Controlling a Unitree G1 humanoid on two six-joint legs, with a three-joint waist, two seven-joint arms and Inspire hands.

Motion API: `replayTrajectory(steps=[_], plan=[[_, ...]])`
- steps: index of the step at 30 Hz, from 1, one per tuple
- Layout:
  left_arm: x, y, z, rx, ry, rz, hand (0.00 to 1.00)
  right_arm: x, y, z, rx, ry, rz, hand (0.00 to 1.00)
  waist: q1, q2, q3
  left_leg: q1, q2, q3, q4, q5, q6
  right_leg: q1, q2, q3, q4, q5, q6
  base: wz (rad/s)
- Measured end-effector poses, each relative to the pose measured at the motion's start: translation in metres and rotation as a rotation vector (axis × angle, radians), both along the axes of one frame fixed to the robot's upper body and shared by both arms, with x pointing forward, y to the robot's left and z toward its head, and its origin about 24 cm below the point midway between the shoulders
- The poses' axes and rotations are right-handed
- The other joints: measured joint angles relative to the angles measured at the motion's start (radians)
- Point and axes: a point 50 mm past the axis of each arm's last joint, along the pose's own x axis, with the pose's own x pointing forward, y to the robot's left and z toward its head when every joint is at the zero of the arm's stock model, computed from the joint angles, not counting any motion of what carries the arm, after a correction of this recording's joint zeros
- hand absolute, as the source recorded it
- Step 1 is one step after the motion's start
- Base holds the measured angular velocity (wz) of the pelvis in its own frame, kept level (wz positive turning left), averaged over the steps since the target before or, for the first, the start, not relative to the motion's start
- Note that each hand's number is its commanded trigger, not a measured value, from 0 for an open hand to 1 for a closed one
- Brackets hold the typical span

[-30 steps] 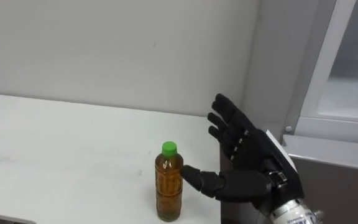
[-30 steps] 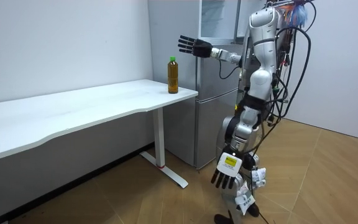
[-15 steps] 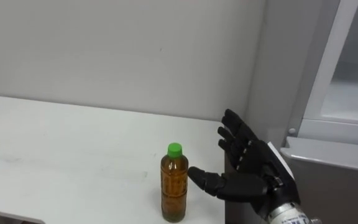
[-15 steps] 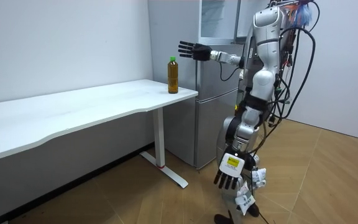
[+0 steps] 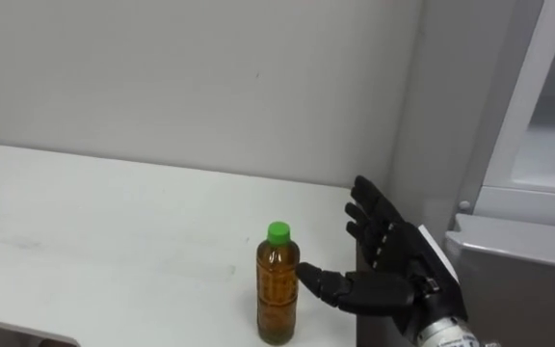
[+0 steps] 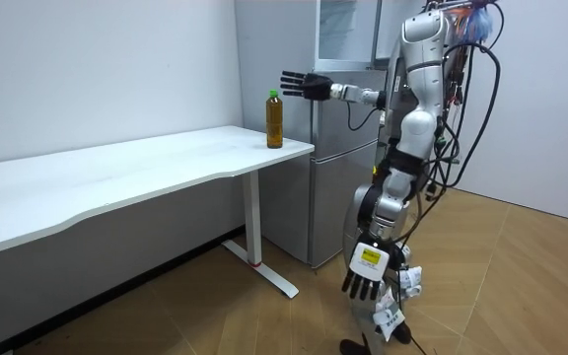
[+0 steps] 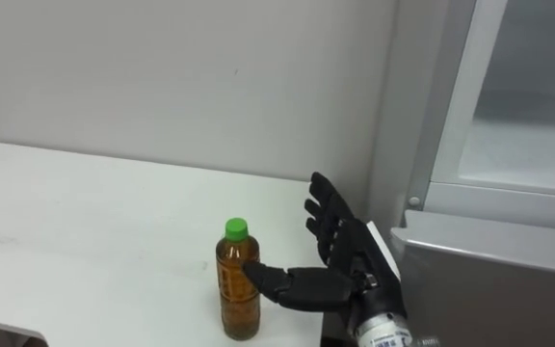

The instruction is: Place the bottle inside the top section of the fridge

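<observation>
The right hand, fingers spread and grasping nothing, hovered just beside the upright bottle near the table corner, where a glancing touch could have toppled it.

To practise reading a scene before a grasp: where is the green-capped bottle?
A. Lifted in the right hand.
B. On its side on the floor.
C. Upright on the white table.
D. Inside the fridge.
C: the bottle stands upright on the table, the open right hand beside it with straight fingers, not curled round it; the left hand hangs by the robot's side.
</observation>
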Motion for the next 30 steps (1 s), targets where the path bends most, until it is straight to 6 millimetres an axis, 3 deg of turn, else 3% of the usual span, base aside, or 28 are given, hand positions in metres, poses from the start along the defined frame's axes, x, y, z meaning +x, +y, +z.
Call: replayTrajectory(steps=[8, 14, 30], plan=[[-0.001, 0.000, 0.000, 0.010, 0.008, -0.041, 0.00, 0.001, -0.002, -0.015, -0.070, 0.052, -0.029, 0.00, 0.002, 0.003, 0.0016, -0.003, -0.001, -0.018, 0.004, 0.000, 0.000, 0.006, -0.001, -0.013, -0.002, 0.000, 0.000, 0.05], [0.000, -0.001, 0.000, 0.001, 0.009, -0.045, 0.00, 0.000, -0.004, -0.042, -0.164, 0.148, -0.058, 0.00, 0.004, 0.006, 0.0024, -0.007, -0.004, -0.028, 0.007, 0.000, 0.000, 0.010, -0.002, -0.025, -0.005, -0.001, 0.002, 0.05], [0.001, -0.004, -0.001, -0.007, 0.034, -0.065, 0.00, -0.003, 0.002, -0.052, -0.199, 0.188, -0.065, 0.00, 0.023, 0.009, 0.0037, -0.018, -0.007, -0.036, 0.005, 0.002, 0.002, 0.005, -0.005, -0.039, -0.005, -0.004, 0.004, 0.01]])
